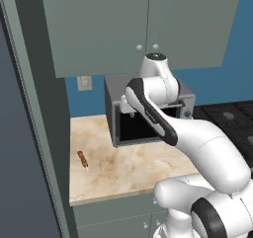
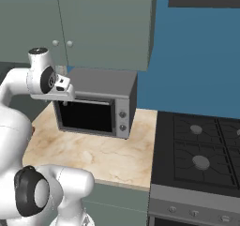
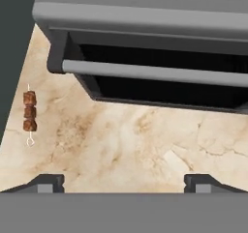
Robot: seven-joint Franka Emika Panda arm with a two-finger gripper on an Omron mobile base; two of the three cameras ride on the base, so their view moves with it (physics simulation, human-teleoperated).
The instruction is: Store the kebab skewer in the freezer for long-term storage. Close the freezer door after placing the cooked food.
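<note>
The kebab skewer (image 3: 30,113) lies on the counter (image 3: 145,145) — the tool (image 3: 124,182) above it spread wide, empty.

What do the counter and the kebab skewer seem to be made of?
The counter looks like polished marble or stone: beige with brown veins, though a printed laminate is possible. The kebab skewer seems a thin pale stick, perhaps wood, carrying three reddish-brown chunks that look like cooked meat.
</note>
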